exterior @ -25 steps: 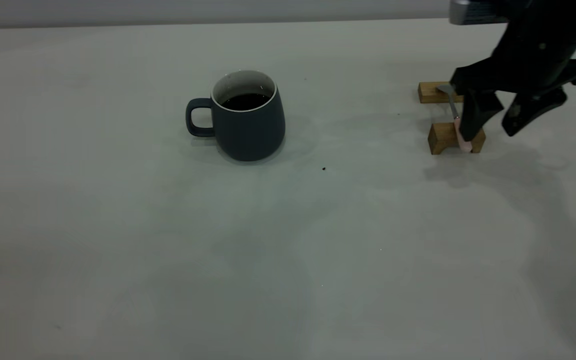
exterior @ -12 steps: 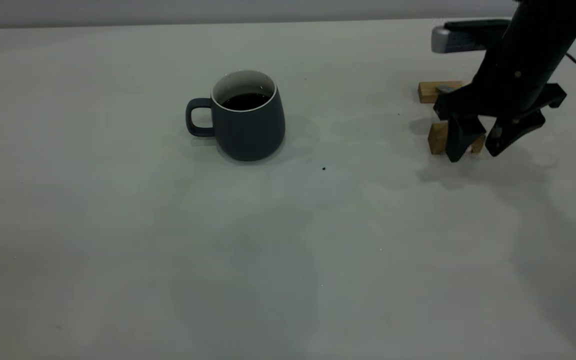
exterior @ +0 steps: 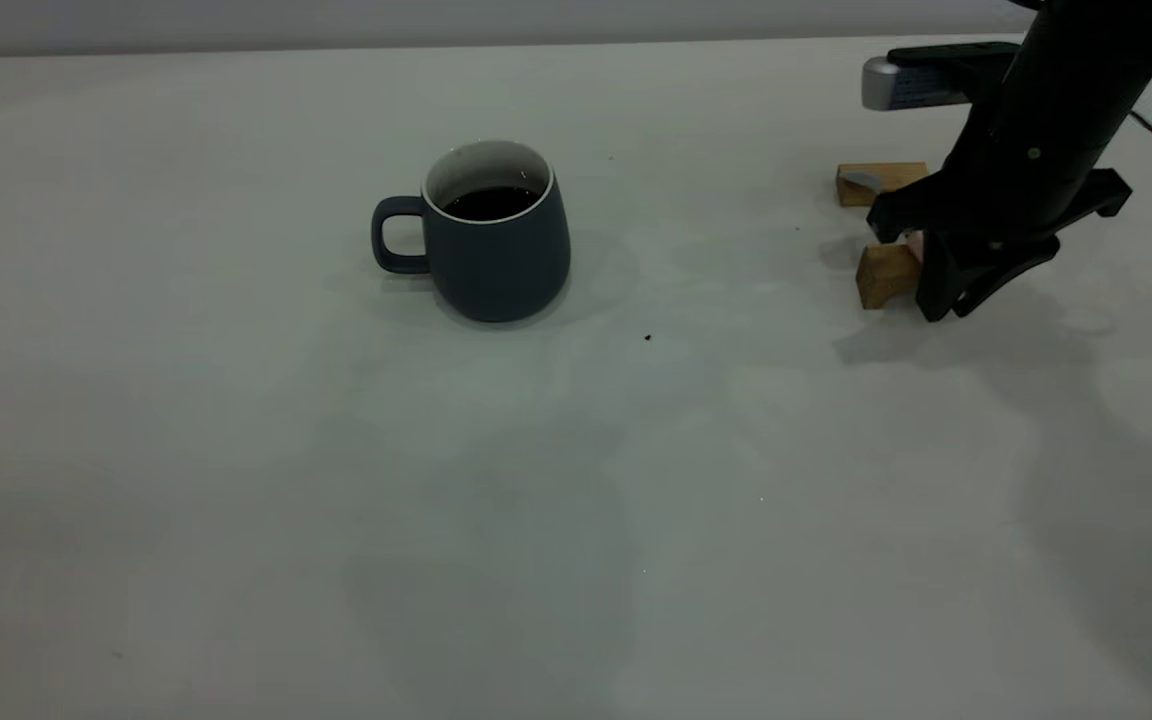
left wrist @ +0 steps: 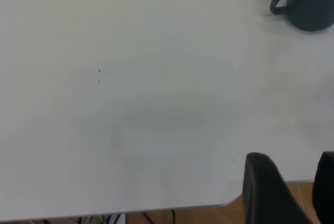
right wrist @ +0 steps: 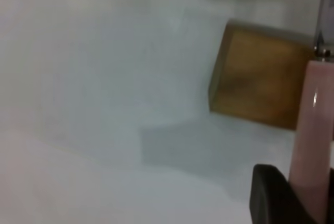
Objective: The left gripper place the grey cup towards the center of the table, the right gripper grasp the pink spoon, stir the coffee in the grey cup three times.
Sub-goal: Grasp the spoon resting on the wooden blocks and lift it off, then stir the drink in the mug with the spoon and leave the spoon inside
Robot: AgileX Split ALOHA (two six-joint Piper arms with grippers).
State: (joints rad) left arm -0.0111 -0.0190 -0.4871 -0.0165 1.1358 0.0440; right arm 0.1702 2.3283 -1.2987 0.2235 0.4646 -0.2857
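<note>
While right gripper (exterior: 951, 300) clamps pink spoon (right wrist: 312, 145)

Exterior view: from outside the rig, slightly above, facing across the table (exterior: 236, 450); grey cup (exterior: 496, 235) left of frame centre, right gripper (exterior: 956, 290) and wooden blocks (exterior: 886, 275) at upper right. Left wrist view: high and far back over the table edge, same grey cup (left wrist: 308, 2) in the upper right corner, shared with the exterior view. Right wrist view: very close, just above one wooden block (right wrist: 261, 83) and the pink spoon (right wrist: 313, 135) at frame right.
</note>
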